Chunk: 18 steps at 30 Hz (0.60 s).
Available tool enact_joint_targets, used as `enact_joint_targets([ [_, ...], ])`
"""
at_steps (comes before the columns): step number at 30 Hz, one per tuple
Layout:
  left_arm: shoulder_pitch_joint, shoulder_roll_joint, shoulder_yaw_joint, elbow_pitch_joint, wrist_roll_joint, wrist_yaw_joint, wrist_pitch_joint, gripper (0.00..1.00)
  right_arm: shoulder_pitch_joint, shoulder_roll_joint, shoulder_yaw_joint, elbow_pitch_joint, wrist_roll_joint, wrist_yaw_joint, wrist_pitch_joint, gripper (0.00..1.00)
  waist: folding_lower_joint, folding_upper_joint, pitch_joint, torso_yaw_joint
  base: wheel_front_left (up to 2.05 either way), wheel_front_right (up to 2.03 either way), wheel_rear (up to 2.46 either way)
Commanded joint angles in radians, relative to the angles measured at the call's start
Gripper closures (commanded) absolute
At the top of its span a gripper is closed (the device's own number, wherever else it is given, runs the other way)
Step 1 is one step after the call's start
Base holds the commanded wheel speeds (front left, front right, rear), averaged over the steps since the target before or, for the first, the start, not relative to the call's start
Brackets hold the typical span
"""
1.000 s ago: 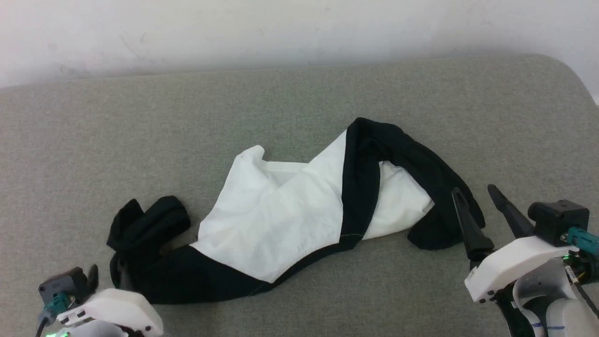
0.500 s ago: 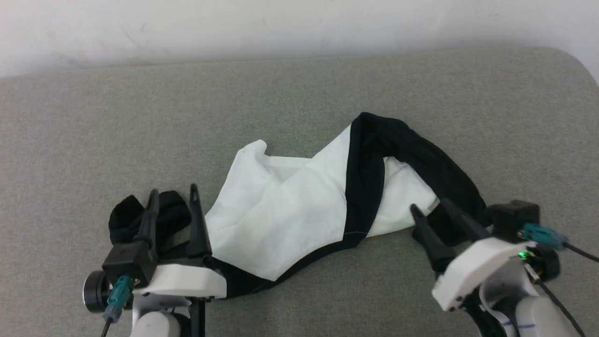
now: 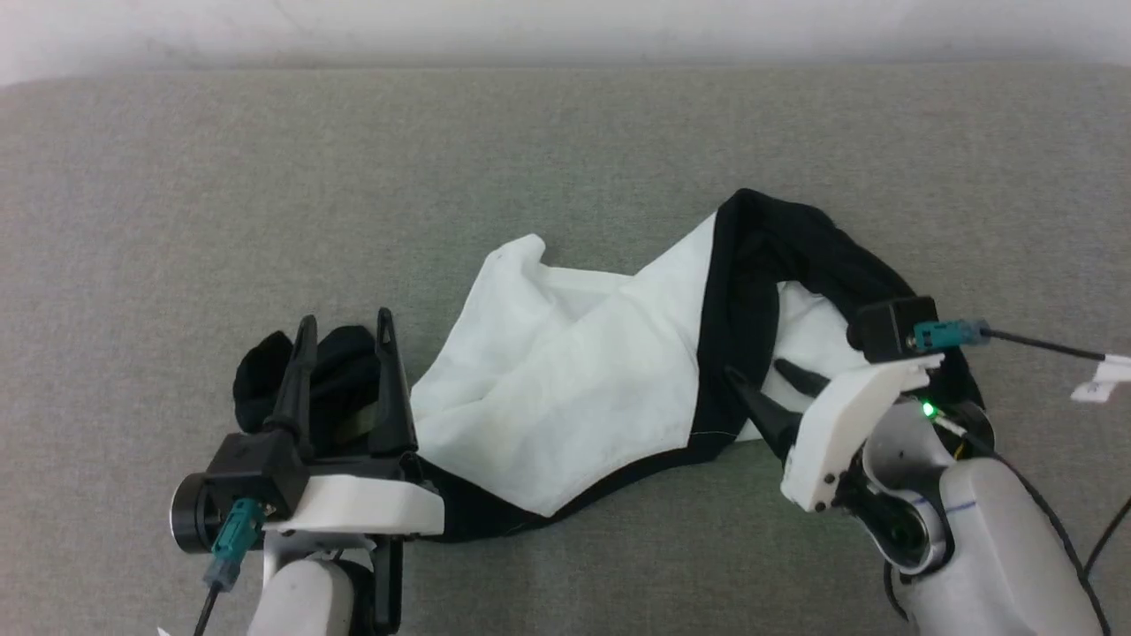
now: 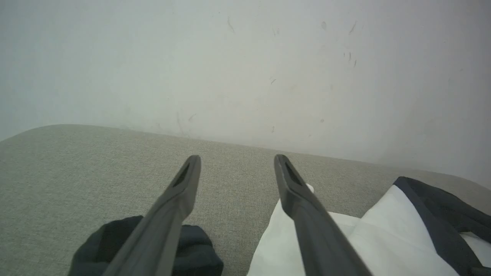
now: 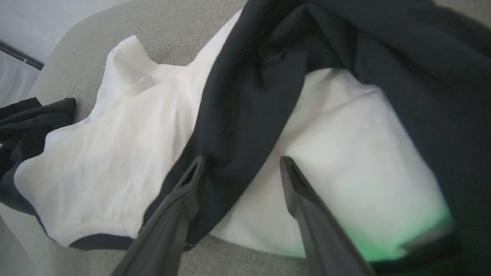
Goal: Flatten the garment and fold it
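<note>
Grey woven upholstery [image 3: 565, 159] spreads wide under everything, a padded surface with rounded edges. Nearest the camera, two pale forearms come up from the bottom edge. The left claw [image 3: 345, 318] is released, its two dark fingers spread apart and pointing away from the robot, hanging over a bunched black sleeve [image 3: 261, 382] at the shirt's left end; in the left wrist view one finger lies across that black bundle and the other across the edge of the white cloth, and whether they touch the fabric cannot be told. The right claw [image 3: 755, 369] is also released, fingers parted and angled toward the middle, one over a black band of cloth and the other over white cloth near the shirt's front edge. The shirt [image 3: 574, 380] lies crumpled across the middle of the surface, its white body creased and partly folded over itself, a black strip running along its near edge. Farther back, the other black sleeve [image 3: 822, 247] arches over the right part of the white body. Beyond the upholstery stands a pale, scuffed wall [image 3: 530, 26].
</note>
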Motion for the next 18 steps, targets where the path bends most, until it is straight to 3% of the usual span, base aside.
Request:
enact_joint_targets([
  [1,-0.013,-0.004,0.002,0.004,0.007,-0.006,-0.004,0.00,-0.030,0.003,-0.002,0.007,0.001,-0.001,-0.011,0.00,-0.0001,-0.0001,0.017,0.018,0.00,0.00,0.00],
  [3,-0.014,-0.006,0.004,0.009,0.006,-0.008,-0.005,0.00,-0.050,0.003,-0.001,0.019,-0.010,-0.001,-0.028,0.26,-0.0001,-0.0001,0.020,0.022,0.00,0.00,0.00],
  [5,-0.014,-0.008,0.009,0.012,0.007,-0.009,-0.005,0.00,-0.064,0.003,0.000,0.022,-0.013,-0.001,-0.049,0.44,-0.0001,-0.0001,0.022,0.023,0.00,0.00,0.00],
  [9,-0.015,-0.011,0.013,0.017,0.009,-0.012,-0.005,0.00,-0.076,0.003,0.022,0.028,0.004,-0.001,-0.058,0.64,-0.0001,-0.0001,0.023,0.023,0.00,0.00,0.00],
  [11,-0.016,-0.012,0.014,0.021,0.009,-0.013,-0.005,0.00,-0.084,0.003,0.027,0.035,-0.006,-0.001,-0.067,1.00,-0.0001,-0.0001,0.021,0.021,0.00,0.00,0.00],
  [18,-0.002,-0.013,0.017,0.042,0.009,-0.019,-0.005,0.00,-0.070,0.003,0.031,0.056,-0.013,-0.001,-0.099,1.00,-0.0001,-0.0001,-0.014,0.005,0.00,0.00,0.00],
])
